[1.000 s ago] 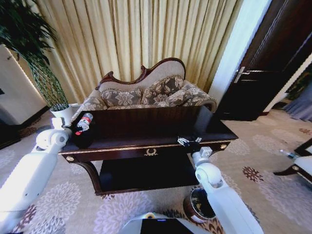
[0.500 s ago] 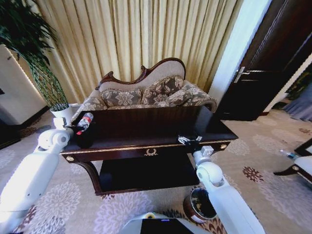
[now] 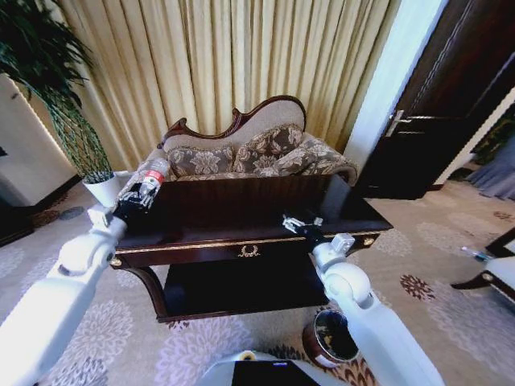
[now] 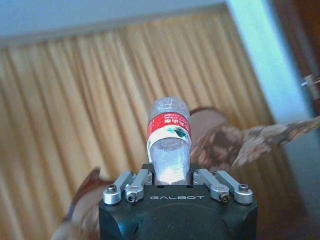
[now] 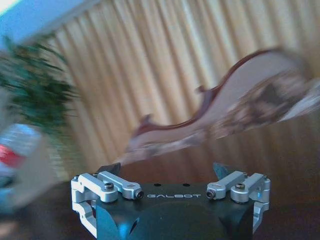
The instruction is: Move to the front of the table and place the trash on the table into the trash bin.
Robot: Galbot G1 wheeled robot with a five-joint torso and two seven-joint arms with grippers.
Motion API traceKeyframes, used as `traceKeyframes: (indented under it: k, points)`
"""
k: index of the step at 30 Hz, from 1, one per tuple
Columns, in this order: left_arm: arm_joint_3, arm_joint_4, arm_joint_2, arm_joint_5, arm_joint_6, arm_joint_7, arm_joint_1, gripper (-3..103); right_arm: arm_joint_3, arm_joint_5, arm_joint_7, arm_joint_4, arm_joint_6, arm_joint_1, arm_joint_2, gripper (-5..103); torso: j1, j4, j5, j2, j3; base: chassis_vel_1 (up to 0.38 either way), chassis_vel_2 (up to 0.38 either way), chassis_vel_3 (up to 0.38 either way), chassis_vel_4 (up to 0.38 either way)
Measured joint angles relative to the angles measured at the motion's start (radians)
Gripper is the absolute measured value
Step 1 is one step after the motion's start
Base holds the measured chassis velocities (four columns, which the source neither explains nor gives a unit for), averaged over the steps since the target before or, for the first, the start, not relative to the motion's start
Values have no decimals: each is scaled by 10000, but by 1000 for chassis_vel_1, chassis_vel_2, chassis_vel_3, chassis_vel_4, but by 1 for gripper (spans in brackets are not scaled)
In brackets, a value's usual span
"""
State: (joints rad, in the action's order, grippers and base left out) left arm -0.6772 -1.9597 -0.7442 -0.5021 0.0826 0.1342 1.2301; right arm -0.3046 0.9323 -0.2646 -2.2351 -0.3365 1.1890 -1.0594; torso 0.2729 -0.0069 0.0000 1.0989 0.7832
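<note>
Nearest to us, on the patterned carpet by the base of our right arm, stands the small round dark brown trash bin (image 3: 330, 338) with its black liner. It is below the front right corner of the large dark glossy mahogany counter (image 3: 241, 217) with gold trim.

Our right tool (image 3: 294, 224) is over the front right part of the counter top. In the right wrist view its two fingers (image 5: 111, 169) are spread wide apart and nothing is between them.

Our left tool (image 3: 138, 198) is raised over the left end of the counter. It is pinching a clear crushed plastic bottle (image 4: 169, 138) with a red and white label at the bottle's lower part, and the bottle sticks out beyond the tool, tilted up toward the sofa. In the head view the same bottle (image 3: 153, 175) shows above the counter's left edge.

We cannot make out any paper scraps on the dark counter top.

Behind the counter stands a floral upholstered sofa (image 3: 245, 153) with a carved dark wood frame, and behind it hang long golden pleated curtains (image 3: 233, 64). A green potted plant (image 3: 56, 88) is at the far left.
</note>
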Motion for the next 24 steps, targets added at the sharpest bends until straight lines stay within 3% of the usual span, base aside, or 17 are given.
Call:
traceKeyframes:
  k: [2, 4, 5, 7, 8, 10, 12, 13, 14, 16, 19, 24]
  points:
    - [-58, -142, 22, 112, -221, 49, 168, 30, 29, 468, -16, -148, -102, -88, 70, 100, 0, 1, 0, 0, 0, 0, 0, 0, 0]
    - [-143, -422, 140, 750, -1098, 201, 510, 30, 60, 1905, -203, -503, -369, -494, 264, 100, 0, 0, 0, 1, -1, 0, 0, 0, 0]
    - [-143, -422, 140, 750, -1098, 201, 510, 30, 60, 1905, -203, -503, -369, -494, 264, 100, 0, 0, 0, 1, -1, 0, 0, 0, 0]
    - [5, -461, 263, 1889, -2032, 313, 480, 30, 64, 3227, -489, -722, -616, -926, 395, 100, 0, 0, 2, 0, 0, 0, 0, 0, 0]
    - [5, -461, 263, 1889, -2032, 313, 480, 30, 64, 3227, -489, -722, -616, -926, 395, 100, 0, 0, 2, 0, 0, 0, 0, 0, 0]
    - [453, -315, 389, 2800, -2790, 377, 70, 30, 64, 4163, -540, -855, -776, -1196, 455, 100, 0, -2, 1, 0, 0, 0, 0, 0, 0]
    - [709, -249, 433, 2946, -2970, 390, -148, 30, 72, 4465, -546, -900, -828, -1291, 458, 100, 0, -1, 1, 0, 0, 0, 0, 0, 0]
    - [1270, -102, 492, 3065, -3222, 396, -709, 30, 117, 4866, -546, -948, -902, -1455, 454, 100, 0, -2, -2, 0, 1, 0, 0, 0, 0]
    - [1270, -102, 492, 3065, -3222, 396, -709, 30, 117, 4866, -546, -948, -902, -1455, 454, 100, 0, -2, -2, 0, 1, 0, 0, 0, 0]
    - [2395, 140, 470, 3078, -3283, 421, -1954, 30, 292, 5088, -286, -834, -1018, -1840, 404, 100, 1, -5, 1, -1, 1, 0, 0, 0, 0]
    - [2670, 189, 415, 3079, -3232, 454, -2299, 30, 346, 5094, -164, -724, -1068, -1997, 371, 100, 1, -5, 1, 0, 2, 0, 0, 0, 0]
    - [4196, 392, 109, 2905, -2745, 391, -3772, 30, 677, 4903, 319, 430, -1301, -3269, 178, 100, 3, 1, 3, -1, 2, 0, 0, 0, 0]
